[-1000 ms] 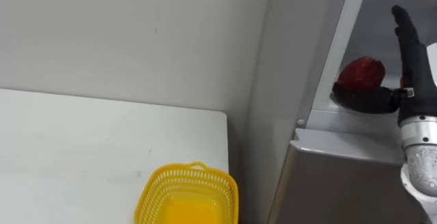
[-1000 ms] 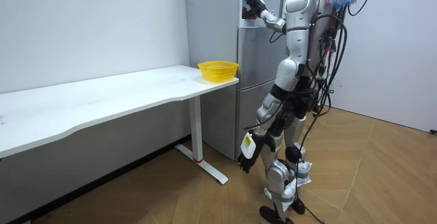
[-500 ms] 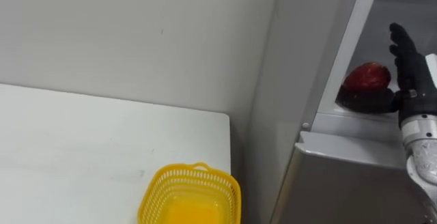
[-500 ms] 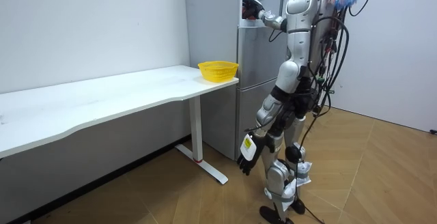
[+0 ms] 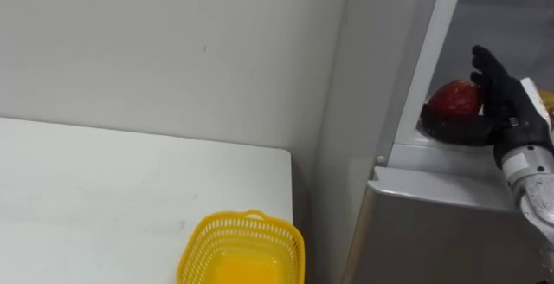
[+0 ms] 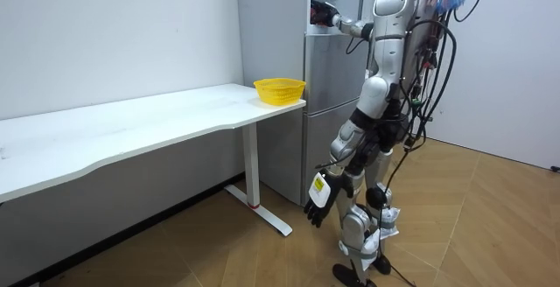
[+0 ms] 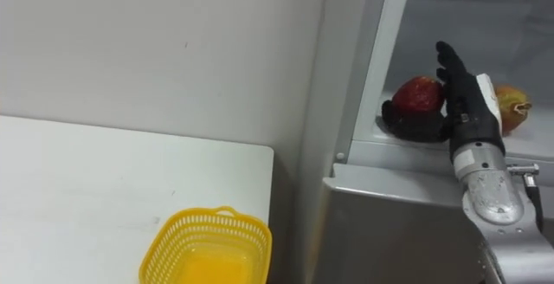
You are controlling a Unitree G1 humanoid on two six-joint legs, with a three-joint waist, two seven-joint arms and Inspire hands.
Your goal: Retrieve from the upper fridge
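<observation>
Right eye view is showing the right hand (image 7: 465, 93) reaching into the open upper compartment of the fridge (image 7: 389, 223). Its black fingers (image 7: 452, 66) are standing straight and released, clenching nothing. A round, glossy red fruit (image 7: 418, 93) is sitting just to the left of the fingers, touching them or nearly so; which is hard to say. The thumb (image 7: 414, 128) is stretching out low in front of the fruit and hiding its underside, so how it is resting on the pale shelf (image 7: 407, 152) is not visible. Behind the fingers, to their right, a second fruit (image 7: 513, 111) is peeking out, yellowish with a red blush and a small pointed tip. Its left part is being covered by the hand.

Left of the fingers, the fridge's smooth grey frame (image 7: 378, 59) is running upright close beside the red fruit, leaving only a narrow gap there. Above the fingers the compartment is offering free room.

Far down and left of the fingers, a yellow plastic basket (image 7: 204, 218) with a fine lattice wall is sitting by the right edge of the flat white desk (image 7: 86, 189). Its lower part is being cut off by the picture's edge.

Room view is showing the robot standing upright before the fridge, the left hand (image 6: 316, 201) hanging beside its thigh with fingers loose.
</observation>
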